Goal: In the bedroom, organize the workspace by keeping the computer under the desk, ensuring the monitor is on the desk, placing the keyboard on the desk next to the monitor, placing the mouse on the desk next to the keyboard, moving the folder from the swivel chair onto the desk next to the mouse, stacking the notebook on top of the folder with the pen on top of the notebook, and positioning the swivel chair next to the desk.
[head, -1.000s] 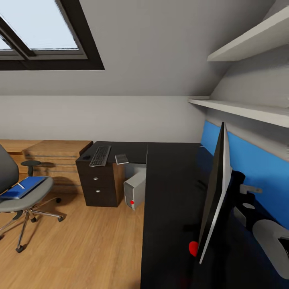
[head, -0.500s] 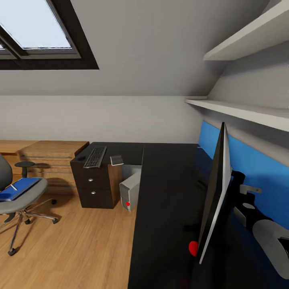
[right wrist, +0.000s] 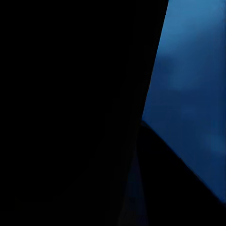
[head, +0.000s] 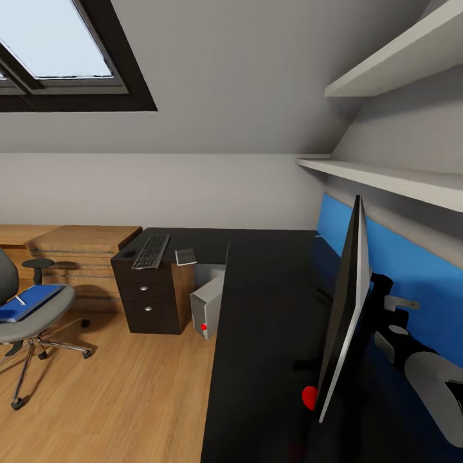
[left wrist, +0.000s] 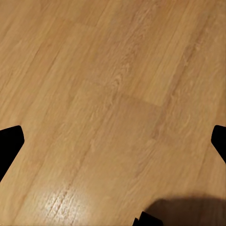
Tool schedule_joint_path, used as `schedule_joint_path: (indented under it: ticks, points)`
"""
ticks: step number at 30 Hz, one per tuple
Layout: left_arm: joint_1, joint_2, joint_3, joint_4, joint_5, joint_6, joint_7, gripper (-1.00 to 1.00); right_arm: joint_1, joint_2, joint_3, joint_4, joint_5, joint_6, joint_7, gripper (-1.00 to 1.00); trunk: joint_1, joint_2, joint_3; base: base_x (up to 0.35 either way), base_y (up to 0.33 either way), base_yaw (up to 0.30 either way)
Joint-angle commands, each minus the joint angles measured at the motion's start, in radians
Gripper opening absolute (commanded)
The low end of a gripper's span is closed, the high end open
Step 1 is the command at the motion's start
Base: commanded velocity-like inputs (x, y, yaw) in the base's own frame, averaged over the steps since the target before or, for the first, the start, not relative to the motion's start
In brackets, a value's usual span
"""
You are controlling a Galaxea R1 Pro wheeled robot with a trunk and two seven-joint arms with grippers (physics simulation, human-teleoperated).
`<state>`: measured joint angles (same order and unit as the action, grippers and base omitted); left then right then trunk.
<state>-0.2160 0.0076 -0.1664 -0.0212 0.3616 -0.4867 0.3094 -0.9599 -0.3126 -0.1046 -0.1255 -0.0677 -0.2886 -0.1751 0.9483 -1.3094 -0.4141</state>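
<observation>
Head view of the bedroom workspace, taken with the L-shaped desk (head: pixel 270 308) as landmark. The monitor (head: pixel 344 302) is seen edge-on above the near wing of the desk, beside the blue wall panel (head: pixel 411 270), with the right arm (head: pixel 427 373) behind it; whether its stand rests on the top cannot be told. On the far wing, over the drawer unit (head: pixel 151 299), lie the mouse (head: pixel 129 253), the keyboard (head: pixel 152 251) and the notebook (head: pixel 186 256). The computer (head: pixel 207 307) stands on the floor under the desk, beside the drawer unit. The swivel chair (head: pixel 29 315) stands well apart from the desk, with the folder (head: pixel 29 302) on its seat and the pen (head: pixel 22 300) on the folder. Risk, as a judgement: the monitor is tall and thin, so a sideways nudge from the arm behind it could tip it; the castered chair may roll when the folder is lifted, and the pen may slide off. The left wrist view adds the wooden floor (left wrist: pixel 113 94) and two dark fingertips (left wrist: pixel 9 141) at opposite edges, so the left claw is spread and empty. The right wrist view gives dark surfaces against blue; the right claw's state cannot be told.
</observation>
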Motion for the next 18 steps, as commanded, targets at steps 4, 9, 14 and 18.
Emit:
schedule_joint_path:
  ticks: [4,9,14,18]
  points:
    - [0.0,0.0,-0.008,0.0,0.005,-0.001,0.005,1.0,0.0,0.0,0.061,0.0,-0.009,-0.007,-0.003,-1.0,0.0,-0.001,-0.001,0.0,0.0,0.0]
    - [0.0,0.002,-0.008,0.0,0.005,-0.001,0.005,1.0,0.0,0.0,0.062,0.0,-0.009,-0.007,-0.003,-1.0,0.0,-0.001,-0.001,0.0,-0.084,0.0]
    - [0.0,0.003,-0.008,0.0,0.005,-0.001,0.005,1.0,0.0,0.0,0.061,0.0,-0.009,-0.007,-0.004,-1.0,0.0,-0.001,-0.001,0.0,-0.151,0.0]
    - [0.0,0.003,-0.007,0.0,0.005,-0.001,0.005,1.0,0.0,0.0,0.061,0.0,-0.009,-0.007,-0.004,-1.0,0.0,-0.001,-0.001,0.0,-0.03,0.0]
